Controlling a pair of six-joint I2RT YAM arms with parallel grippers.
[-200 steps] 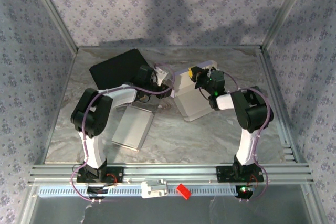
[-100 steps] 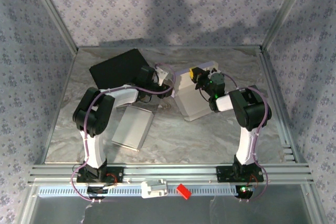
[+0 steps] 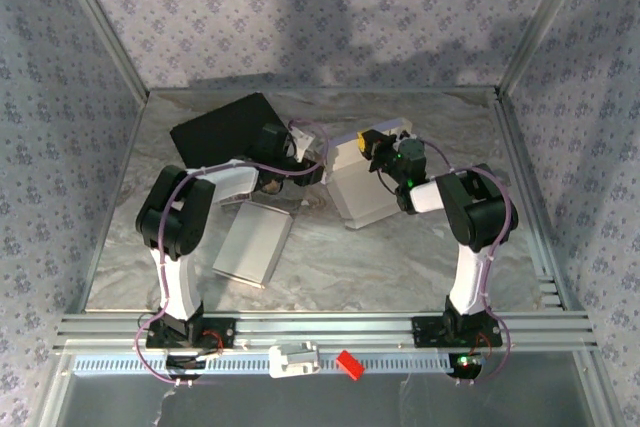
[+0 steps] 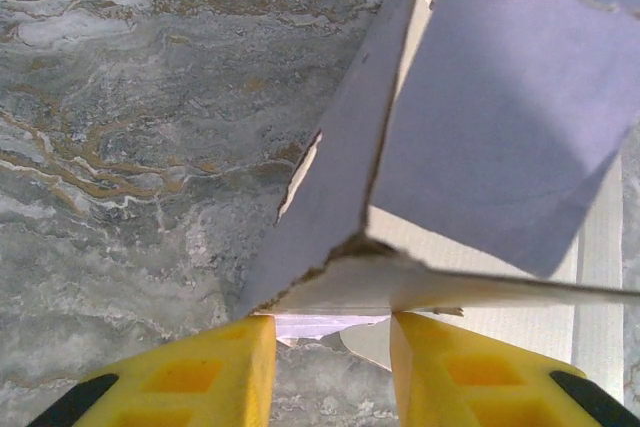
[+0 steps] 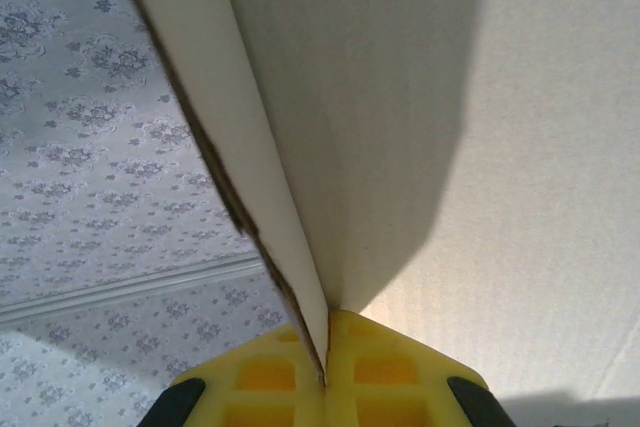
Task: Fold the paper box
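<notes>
the half-formed white paper box (image 3: 358, 187) stands towards the far side of the grey marbled table (image 3: 330, 277), between the two arms. one thin wall of it is pinched edge-on between the closed yellow fingers of the right gripper (image 5: 325, 372), seemingly so that the box is steadied and cannot slide or collapse while its other side is worked. in the overhead view this gripper is seen at the box's far upper edge. the right arm is raised from its base, bent sharply at the elbow and turned inwards to the left.

the left gripper (image 4: 325, 367) is set with a moderate gap between its fingers, and nothing is clamped. a loose flap corner of the box lies just beyond the fingertips, above the table. it is judged that this placing is meant for the flap to be caught or pushed and folded in. the left arm is folded at the elbow, with its forearm laid low and stretched rightwards, and its gripper is set just beside the box's left face.

a black rectangular sheet (image 3: 222, 127) lies behind the left forearm and a flat pale cardboard panel (image 3: 250, 244) lies nearer. both are apart from the box and not in use.
</notes>
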